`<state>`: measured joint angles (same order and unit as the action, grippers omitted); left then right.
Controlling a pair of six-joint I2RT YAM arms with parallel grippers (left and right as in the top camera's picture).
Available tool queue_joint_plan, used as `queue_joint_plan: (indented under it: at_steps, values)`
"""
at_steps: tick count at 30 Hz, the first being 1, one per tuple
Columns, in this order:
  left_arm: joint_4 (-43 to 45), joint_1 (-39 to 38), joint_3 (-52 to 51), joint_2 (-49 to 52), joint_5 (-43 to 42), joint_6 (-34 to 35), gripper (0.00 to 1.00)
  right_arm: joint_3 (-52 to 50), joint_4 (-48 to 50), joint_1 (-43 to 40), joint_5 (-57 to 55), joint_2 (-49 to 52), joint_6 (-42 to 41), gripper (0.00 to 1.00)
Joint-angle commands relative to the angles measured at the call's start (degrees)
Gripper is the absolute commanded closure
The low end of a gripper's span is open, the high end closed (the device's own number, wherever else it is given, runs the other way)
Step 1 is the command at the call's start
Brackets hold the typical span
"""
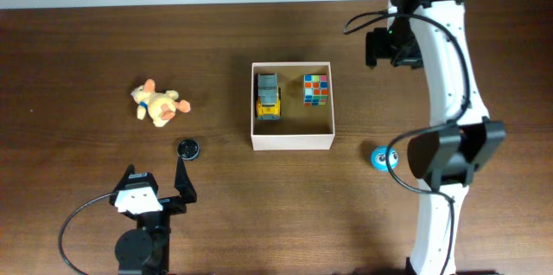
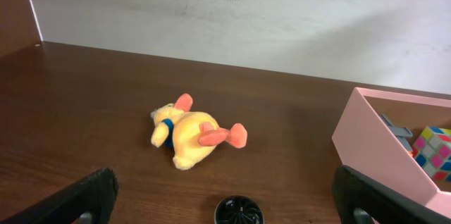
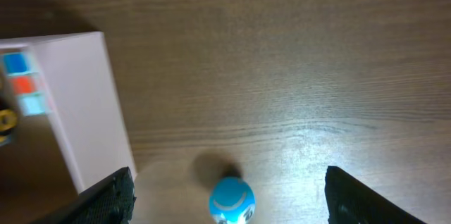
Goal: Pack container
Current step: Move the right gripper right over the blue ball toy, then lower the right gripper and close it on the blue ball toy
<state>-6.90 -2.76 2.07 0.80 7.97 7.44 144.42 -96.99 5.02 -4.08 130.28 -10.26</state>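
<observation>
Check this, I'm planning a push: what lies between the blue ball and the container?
Nothing: only bare table separates the blue ball from the container, shown in the overhead and right wrist views.

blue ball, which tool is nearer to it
Right. The right tool is close by the blue ball, which shows between its fingers in its wrist view; the left tool is far off, beyond the container.
</observation>
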Motion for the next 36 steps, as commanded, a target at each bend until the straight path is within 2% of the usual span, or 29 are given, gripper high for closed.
queue_joint_plan:
  at_steps: [1, 6, 15, 18, 23, 36]
  values:
    - [0.2, 0.2, -0.3, -0.5, 0.8, -0.9, 0.01, 0.2, -0.4, -0.5, 0.8, -9.7, 0.9, 0.19]
    - [0.2, 0.2, -0.3, -0.5, 0.8, -0.9, 0.01, -7.1, -0.4, -1.7, 0.9, -19.7, 0.5, 0.19]
    - [0.2, 0.2, -0.3, -0.5, 0.8, -0.9, 0.01, -42.9, -0.1, -4.6, 1.3, -35.6, -4.0, 0.18]
    - [0.2, 0.2, -0.3, -0.5, 0.8, -0.9, 0.01, -51.0, 2.4, -4.5, 2.2, -36.7, -4.4, 0.18]
    - [0.2, 0.2, -0.3, -0.5, 0.8, -0.9, 0.01, -61.0, 11.8, -4.5, 6.4, -36.7, -4.4, 0.18]
    - [0.2, 0.2, -0.3, -0.5, 0.8, -0.9, 0.01, -77.3, 30.1, -4.5, 8.9, -36.7, -2.9, 0.18]
